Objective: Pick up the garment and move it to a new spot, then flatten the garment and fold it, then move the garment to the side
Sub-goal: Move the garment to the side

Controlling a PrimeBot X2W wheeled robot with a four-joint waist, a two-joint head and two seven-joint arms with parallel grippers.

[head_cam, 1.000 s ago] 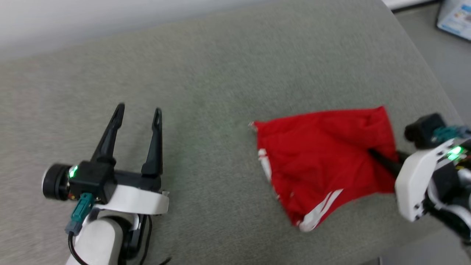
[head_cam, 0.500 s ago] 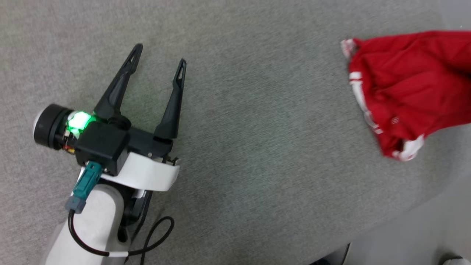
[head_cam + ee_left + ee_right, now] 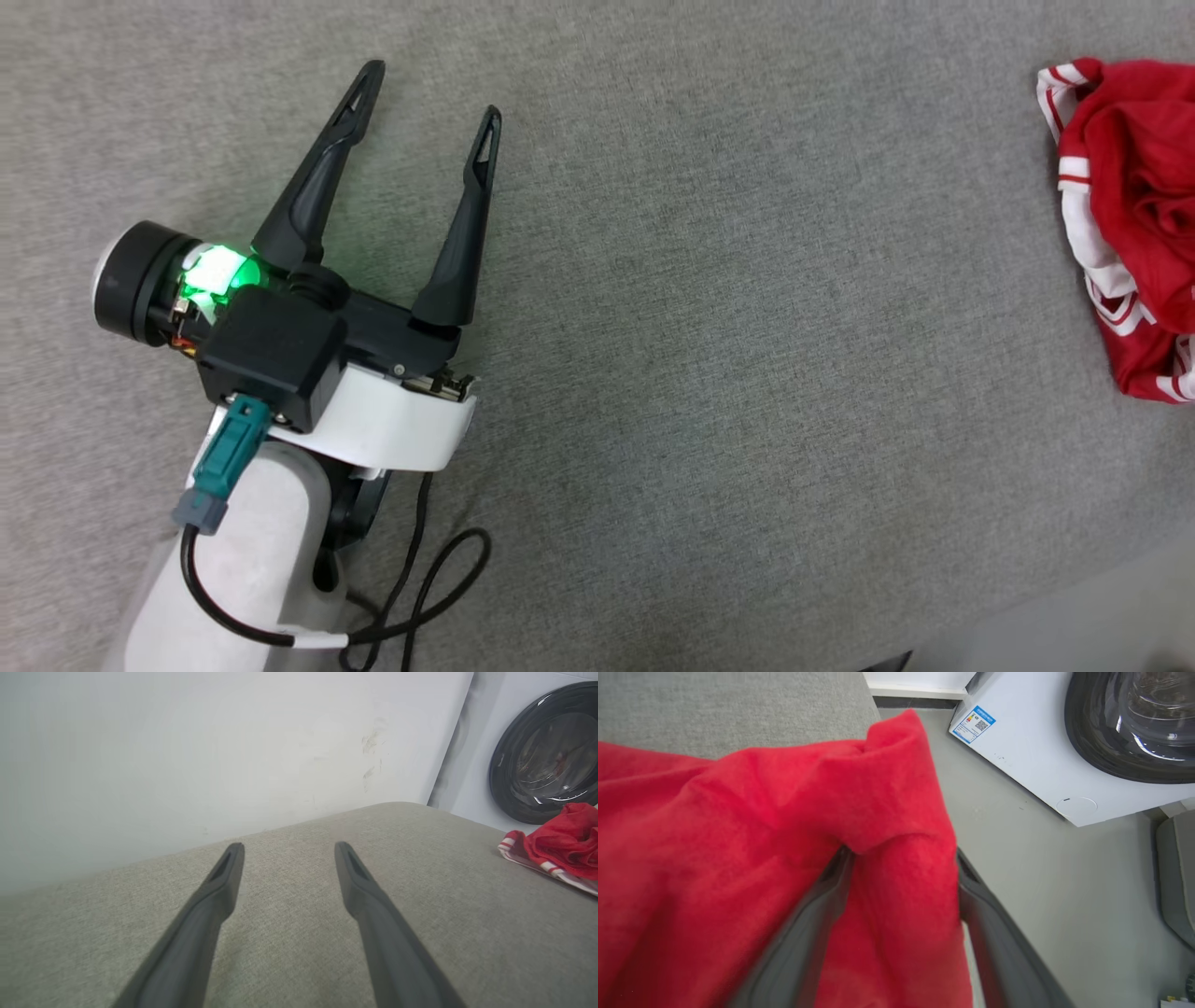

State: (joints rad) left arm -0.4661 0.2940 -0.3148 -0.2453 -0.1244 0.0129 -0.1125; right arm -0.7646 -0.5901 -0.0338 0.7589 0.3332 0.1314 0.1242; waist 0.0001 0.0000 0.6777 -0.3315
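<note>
Left gripper [image 3: 429,93]: two long, tapered black fingers [image 3: 313,187] with slotted tips, mounted on a black block [image 3: 271,359]. A green light [image 3: 219,271] glows beside a black cylinder [image 3: 131,280] with a pale end. Below sit a white cuff [image 3: 401,425] and a pale forearm [image 3: 252,551]; a teal plug [image 3: 229,453] feeds a looping black cable [image 3: 420,597].

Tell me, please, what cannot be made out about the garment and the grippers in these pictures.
Head view: the garment is cut off by the right edge, so its full shape is unknown.
Right wrist view: the garment drapes over the spread fingers of the right gripper, hiding their tips.
Right wrist view: the label on the washing machine is too small to read.
</note>
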